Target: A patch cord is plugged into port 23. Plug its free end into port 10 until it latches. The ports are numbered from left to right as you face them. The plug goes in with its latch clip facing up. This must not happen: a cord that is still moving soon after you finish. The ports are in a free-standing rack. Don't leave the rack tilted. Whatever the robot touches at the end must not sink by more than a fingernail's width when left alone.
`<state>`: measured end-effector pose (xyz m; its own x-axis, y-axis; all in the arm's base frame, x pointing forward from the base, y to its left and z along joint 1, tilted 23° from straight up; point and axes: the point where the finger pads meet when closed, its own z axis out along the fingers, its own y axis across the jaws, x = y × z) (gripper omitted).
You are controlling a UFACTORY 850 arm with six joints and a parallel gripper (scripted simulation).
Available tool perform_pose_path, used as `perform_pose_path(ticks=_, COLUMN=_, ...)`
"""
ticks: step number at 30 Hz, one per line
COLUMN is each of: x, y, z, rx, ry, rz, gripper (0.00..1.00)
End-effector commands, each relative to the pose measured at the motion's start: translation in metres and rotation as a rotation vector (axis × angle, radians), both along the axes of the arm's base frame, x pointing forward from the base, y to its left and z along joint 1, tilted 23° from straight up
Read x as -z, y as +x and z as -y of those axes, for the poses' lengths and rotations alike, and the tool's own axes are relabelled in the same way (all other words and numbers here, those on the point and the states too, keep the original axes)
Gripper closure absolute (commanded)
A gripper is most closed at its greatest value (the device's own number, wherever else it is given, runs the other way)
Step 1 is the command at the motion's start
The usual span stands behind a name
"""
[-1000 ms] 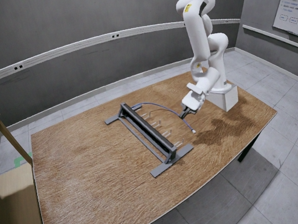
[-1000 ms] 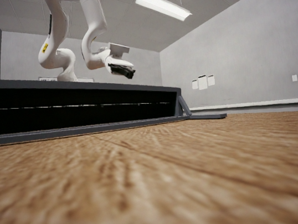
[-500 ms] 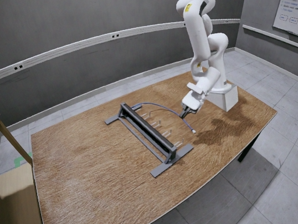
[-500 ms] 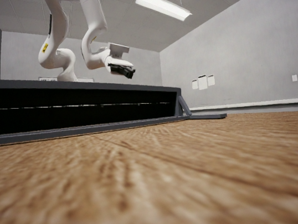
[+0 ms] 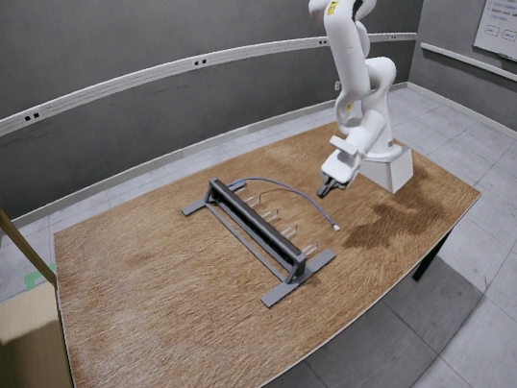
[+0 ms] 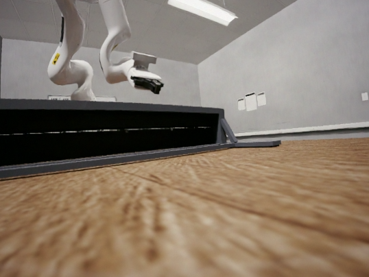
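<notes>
A dark grey free-standing rack [image 5: 259,226] [image 6: 113,110] stands upright on the wooden table [image 5: 144,269], on two flat feet. A bluish patch cord [image 5: 288,188] runs from the rack's far end in an arc over the table behind it. Its free end, a small white plug [image 5: 333,226], lies on the table. My gripper [image 5: 323,191] [image 6: 157,86] is shut and empty. It hangs in the air above the table behind the rack, above and a little beyond the plug. The cord and plug are hidden in the low view.
Several thin wire cable guides [image 5: 274,213] stick out behind the rack. The robot's white base block [image 5: 391,170] stands at the table's far right. A wooden chair stands by the table's left end.
</notes>
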<state>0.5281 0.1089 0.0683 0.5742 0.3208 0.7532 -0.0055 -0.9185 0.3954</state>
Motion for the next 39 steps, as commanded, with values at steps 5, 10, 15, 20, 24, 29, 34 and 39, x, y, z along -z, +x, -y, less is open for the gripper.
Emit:
perform_pose_path(ticks=5, x=-0.008, y=-0.01, z=-0.004, rx=0.0, ry=0.001, rz=0.002, gripper=1.0)
perform_pose_path(ticks=10, x=-0.009, y=-0.012, z=-0.004, rx=0.0, ry=0.001, rz=0.002, gripper=1.0)
perform_pose_path(ticks=15, x=-0.01, y=-0.012, z=-0.002, rx=0.0, ry=0.001, rz=0.002, gripper=1.0)
perform_pose_path(ticks=20, x=-0.012, y=-0.012, z=0.004, rx=0.0, ry=0.001, rz=0.002, gripper=1.0)
perform_pose_path(ticks=24, x=-0.018, y=-0.012, z=0.017, rx=0.0, ry=0.001, rz=0.002, gripper=1.0)
perform_pose_path(ticks=29, x=-0.027, y=-0.012, z=0.039, rx=0.0, ry=0.001, rz=0.002, gripper=1.0)
perform_pose_path(ticks=34, x=-0.037, y=-0.012, z=0.062, rx=0.0, ry=0.001, rz=0.002, gripper=1.0)
perform_pose_path(ticks=39, x=-0.042, y=-0.012, z=0.073, rx=0.0, ry=0.001, rz=0.002, gripper=1.0)
